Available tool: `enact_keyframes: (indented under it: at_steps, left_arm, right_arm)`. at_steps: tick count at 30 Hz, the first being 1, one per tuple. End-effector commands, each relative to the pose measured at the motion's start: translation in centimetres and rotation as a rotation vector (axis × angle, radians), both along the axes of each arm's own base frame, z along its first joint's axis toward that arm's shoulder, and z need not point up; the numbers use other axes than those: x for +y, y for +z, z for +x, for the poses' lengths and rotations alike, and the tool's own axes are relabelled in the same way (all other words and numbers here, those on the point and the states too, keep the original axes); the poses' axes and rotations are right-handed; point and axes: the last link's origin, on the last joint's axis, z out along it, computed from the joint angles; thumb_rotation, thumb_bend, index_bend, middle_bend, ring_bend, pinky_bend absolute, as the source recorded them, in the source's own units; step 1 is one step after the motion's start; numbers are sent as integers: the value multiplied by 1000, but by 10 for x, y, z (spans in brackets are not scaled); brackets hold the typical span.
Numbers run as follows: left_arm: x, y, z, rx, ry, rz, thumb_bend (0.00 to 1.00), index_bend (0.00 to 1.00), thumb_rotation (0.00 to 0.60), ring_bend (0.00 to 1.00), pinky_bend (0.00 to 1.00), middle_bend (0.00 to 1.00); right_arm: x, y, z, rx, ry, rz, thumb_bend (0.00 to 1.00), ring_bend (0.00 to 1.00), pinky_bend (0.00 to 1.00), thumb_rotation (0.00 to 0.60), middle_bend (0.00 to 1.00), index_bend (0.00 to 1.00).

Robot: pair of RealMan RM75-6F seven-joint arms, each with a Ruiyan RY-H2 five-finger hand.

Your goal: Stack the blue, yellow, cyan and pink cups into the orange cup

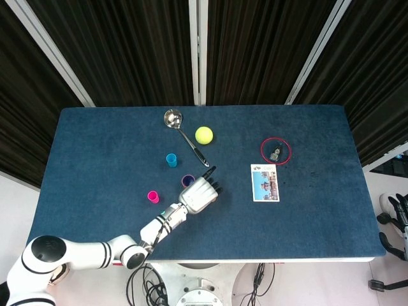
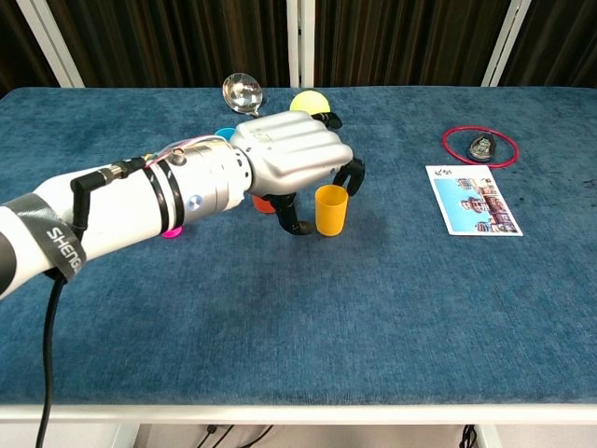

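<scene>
My left hand (image 1: 199, 193) reaches in from the lower left and hovers over the yellow cup (image 2: 330, 210), which stands upright on the blue table. The thumb (image 2: 293, 224) is just left of the cup and the other fingers (image 2: 353, 175) curl behind its right side, with small gaps showing. The head view hides this cup under the hand. Just left of the hand stands an orange cup with a dark blue inside (image 1: 187, 181); it shows below the palm in the chest view. The cyan cup (image 1: 171, 160) and the pink cup (image 1: 153, 197) stand apart. My right hand (image 1: 396, 220) hangs off the table's right side, holding nothing.
A metal ladle (image 1: 173, 119) and a yellow-green ball (image 1: 204, 134) lie at the back of the table. A red ring (image 1: 275, 150) with a small metal item inside and a picture card (image 1: 265, 182) lie to the right.
</scene>
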Motion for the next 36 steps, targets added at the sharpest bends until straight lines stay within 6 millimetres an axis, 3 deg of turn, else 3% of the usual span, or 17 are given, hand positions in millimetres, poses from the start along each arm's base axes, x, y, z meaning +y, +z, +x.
enact_keyframes:
  at_steps: [1, 9, 17, 25, 31, 36]
  left_arm:
    - [0, -1, 0, -6, 8, -8, 220, 383, 600, 385, 86, 383]
    - [2, 0, 1, -40, 3, 0, 250, 454, 600, 482, 122, 458]
    - [0, 9, 7, -79, -15, -3, 260, 475, 600, 507, 135, 480]
    - [3, 45, 20, -124, -38, 64, 260, 476, 600, 507, 135, 481]
    - [16, 71, 0, -68, 34, 116, 261, 481, 600, 514, 136, 488]
    - [22, 79, -22, -30, 110, 123, 262, 481, 600, 514, 136, 488]
  right_arm:
    - [0, 0, 1, -1, 3, -1, 299, 0, 0, 600, 0, 0]
    - [0, -2, 4, 0, 13, 3, 300, 0, 0, 600, 0, 0]
    - [1, -1, 3, 1, 7, 1, 300, 0, 0, 600, 0, 0]
    - [3, 0, 2, 0, 2, -2, 300, 0, 0, 600, 0, 0]
    - [3, 0, 2, -1, 13, 4, 299, 0, 0, 600, 0, 0]
    - [3, -1, 5, 0, 24, 2, 299, 0, 0, 600, 0, 0]
